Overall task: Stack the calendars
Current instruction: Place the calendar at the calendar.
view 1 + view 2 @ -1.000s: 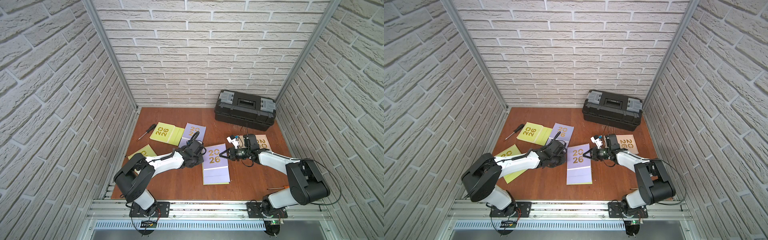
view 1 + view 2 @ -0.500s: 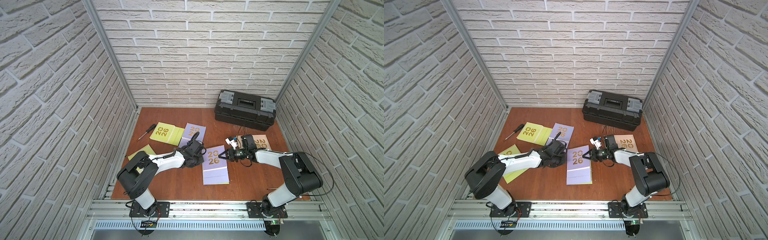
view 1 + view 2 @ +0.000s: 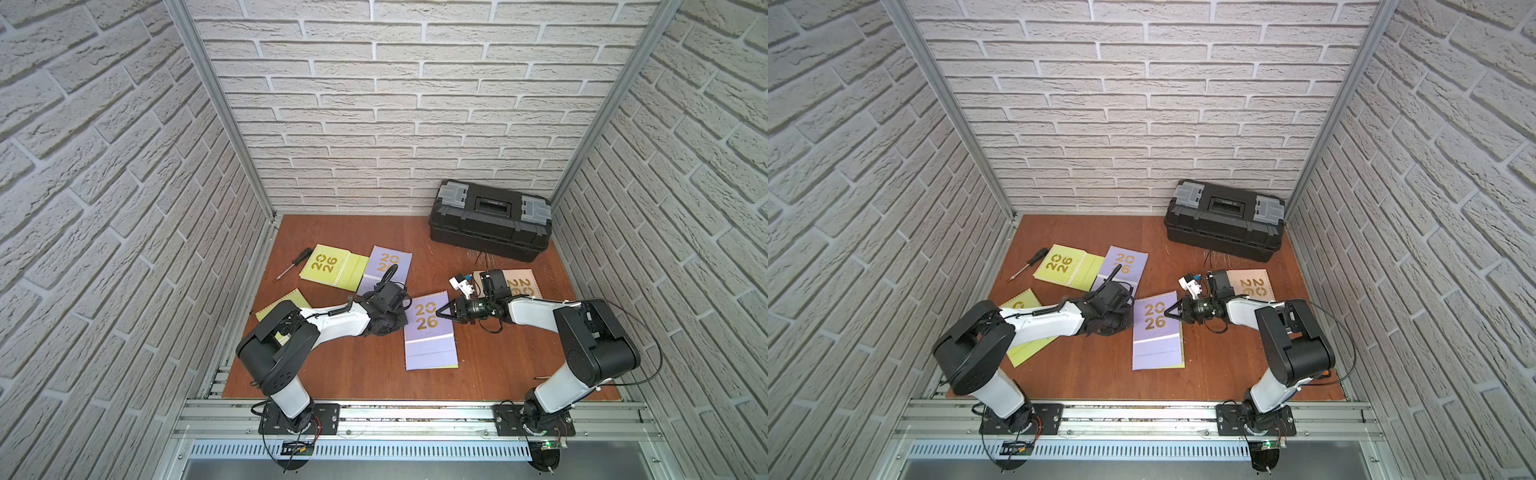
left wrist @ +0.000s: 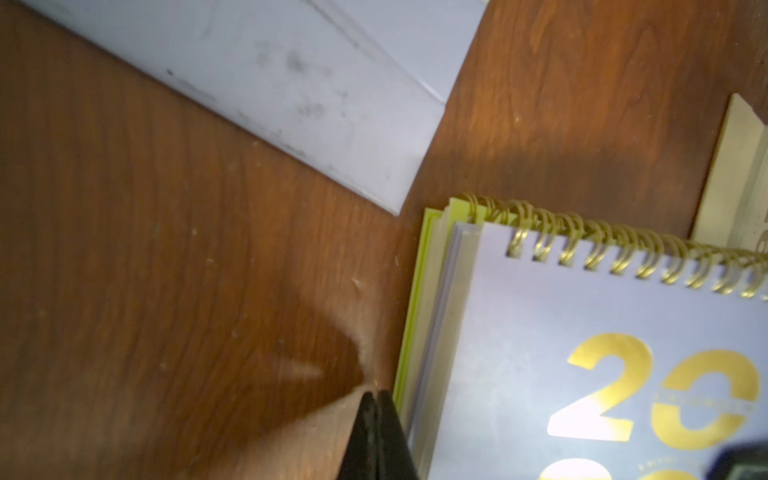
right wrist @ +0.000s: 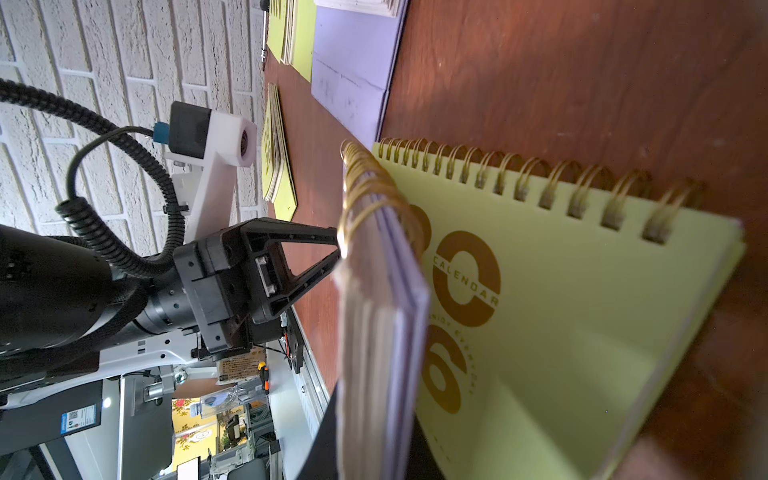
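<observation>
We are watching the right pincer (image 3: 441,312) pinching the lavender calendar (image 3: 430,332) by its right edge, it sitting atop a lime-green calendar (image 5: 582,311) on the surface (image 3: 353,365), left pincer (image 4: 377,401) pressed together at its left edge.

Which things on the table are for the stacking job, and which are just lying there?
For the job: back green calendar; back lavender calendar; middle lavender calendar; green calendar under it; beige calendar; left green calendar.
Just lying about: toolbox; screwdriver.
</observation>
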Tool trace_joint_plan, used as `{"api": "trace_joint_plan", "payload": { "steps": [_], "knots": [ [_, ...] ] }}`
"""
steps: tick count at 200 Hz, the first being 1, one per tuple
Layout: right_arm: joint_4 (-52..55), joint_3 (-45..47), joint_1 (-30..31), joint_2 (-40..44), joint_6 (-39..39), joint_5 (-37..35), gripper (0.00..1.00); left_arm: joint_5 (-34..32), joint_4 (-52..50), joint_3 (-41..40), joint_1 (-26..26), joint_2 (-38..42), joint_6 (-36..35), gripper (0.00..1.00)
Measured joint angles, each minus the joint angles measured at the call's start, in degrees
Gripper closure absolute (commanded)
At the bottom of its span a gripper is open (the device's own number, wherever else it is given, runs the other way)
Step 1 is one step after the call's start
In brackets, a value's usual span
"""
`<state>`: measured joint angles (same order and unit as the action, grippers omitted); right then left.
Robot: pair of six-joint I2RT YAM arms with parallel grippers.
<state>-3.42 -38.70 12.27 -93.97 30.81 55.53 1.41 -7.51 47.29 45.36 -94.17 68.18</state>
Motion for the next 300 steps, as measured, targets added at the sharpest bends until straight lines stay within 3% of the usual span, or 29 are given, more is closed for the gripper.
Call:
{"api": "trace_joint_plan", "payload": {
  "steps": [163,300],
  "knots": [
    [7.61,-1.68,-0.79,-2.03,-4.7,-6.8,0.65,1.88,2.95,-0.17,0.0,-1.9,0.94,1.0],
    [16.59,-5.25,-2.29,0.22,-7.82,-14.84,0.61,1.86,2.75,-0.17,-0.15,-1.9,0.81,1.0]
  ]
}}
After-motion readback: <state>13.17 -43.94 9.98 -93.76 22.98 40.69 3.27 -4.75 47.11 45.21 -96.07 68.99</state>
